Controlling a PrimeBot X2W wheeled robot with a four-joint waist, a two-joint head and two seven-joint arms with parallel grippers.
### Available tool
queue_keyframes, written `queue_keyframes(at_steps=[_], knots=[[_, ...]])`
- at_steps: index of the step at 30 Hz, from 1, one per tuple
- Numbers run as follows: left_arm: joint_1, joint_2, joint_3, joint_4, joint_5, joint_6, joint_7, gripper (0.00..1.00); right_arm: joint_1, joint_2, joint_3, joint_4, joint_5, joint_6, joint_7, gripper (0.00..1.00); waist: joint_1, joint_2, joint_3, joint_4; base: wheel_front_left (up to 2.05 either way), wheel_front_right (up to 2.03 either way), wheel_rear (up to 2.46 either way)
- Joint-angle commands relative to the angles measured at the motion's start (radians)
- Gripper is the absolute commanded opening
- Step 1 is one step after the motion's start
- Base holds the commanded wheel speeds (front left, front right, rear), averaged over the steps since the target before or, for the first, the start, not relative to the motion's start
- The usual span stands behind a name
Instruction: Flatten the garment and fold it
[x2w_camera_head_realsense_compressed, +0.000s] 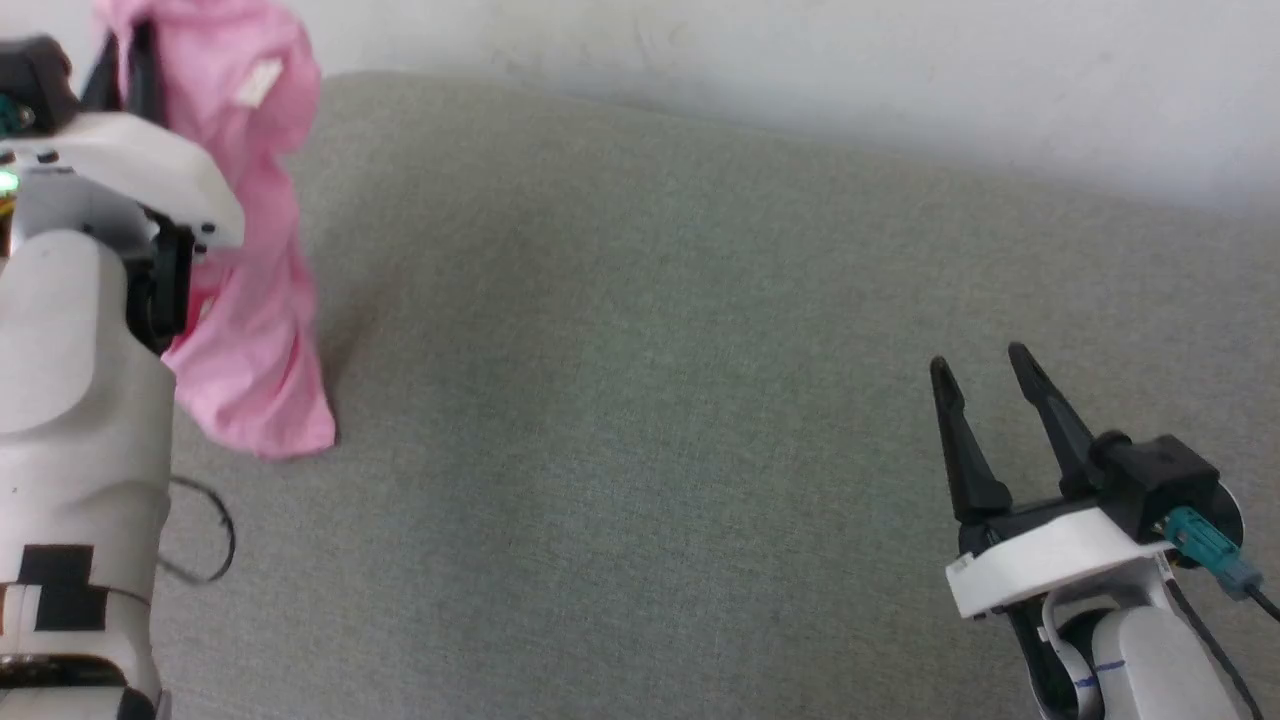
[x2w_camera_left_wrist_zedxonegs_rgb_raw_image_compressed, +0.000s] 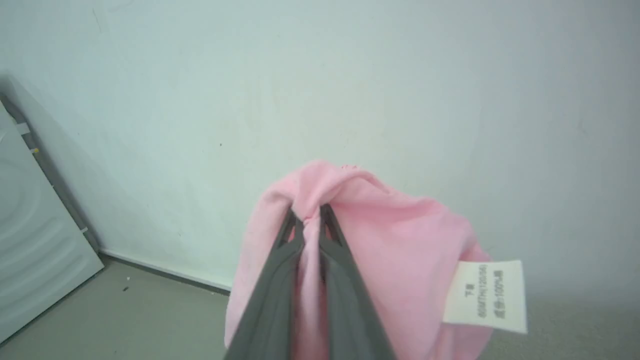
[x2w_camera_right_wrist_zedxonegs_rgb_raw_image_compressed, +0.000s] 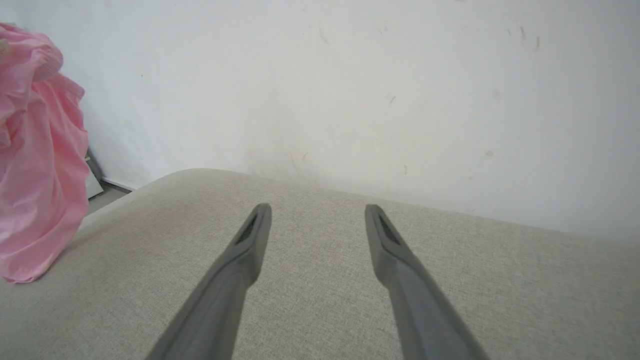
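While the left gripper (x2w_camera_left_wrist_zedxonegs_rgb_raw_image_compressed: 307, 216) is pinched shut on a bunched fold of the garment (x2w_camera_head_realsense_compressed: 255, 330), the pink shorts hang off it as one crumpled column near the far-left corner of the grey cushion (x2w_camera_head_realsense_compressed: 640, 400). Long axis: vertical, top at the pinch, lower end down at the cushion surface. Looks like it touches there, can't confirm. White label (x2w_camera_left_wrist_zedxonegs_rgb_raw_image_compressed: 485, 296) sits high, just right of the pinch in the left wrist view, so I judge the grip is on or near the waistband (x2w_camera_right_wrist_zedxonegs_rgb_raw_image_compressed: 37, 60). Not flattened yet; fabric is twisted on itself, no clean edge readable.

Between garment and the other arm: plain grey cushion.

Right gripper (x2w_camera_head_realsense_compressed: 980, 360) hovers over the cushion's near-right part, jaws wide apart, holding nothing, fingers pointing toward the far edge and the wall (x2w_camera_head_realsense_compressed: 800, 60). Well apart from the garment.

Key relation: the garment lies to the left of the right gripper, across the cushion, and the waistband end is up high beside the left gripper, not down at the hanging end. Left arm is occupied, so the right arm is the only free one, and the farther one. My read: it has to cross leftward and rise to take a second point before any spreading. Risk: catching a bunched layer instead of one edge.
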Motion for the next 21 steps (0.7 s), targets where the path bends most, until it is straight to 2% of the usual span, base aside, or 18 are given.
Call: queue_keyframes(at_steps=[1,7,10,21], knots=[[-0.014,-0.011,-0.006,-0.027,0.011,0.012,-0.033,0.00,0.016,0.003,-0.006,0.002,0.014,-0.002,-0.006,1.00,0.0001,0.0000,-0.065,-0.042,0.00,0.00,0.00],[0.003,-0.061,-0.021,-0.164,0.020,0.026,-0.088,0.00,0.046,0.003,-0.020,-0.002,0.030,-0.002,-0.004,1.00,0.0001,0.0000,-0.109,-0.114,0.00,0.00,0.00],[0.041,-0.101,-0.035,-0.253,0.018,0.028,-0.095,0.00,0.060,0.003,-0.027,-0.009,0.028,-0.002,0.002,1.00,0.0001,0.0000,-0.126,-0.178,0.00,0.00,0.00],[0.270,-0.290,-0.196,-0.484,-0.033,-0.021,-0.092,0.00,0.117,0.003,-0.061,-0.020,0.038,-0.002,0.028,1.00,0.0001,0.0000,-0.149,-0.437,0.00,0.00,0.00]])
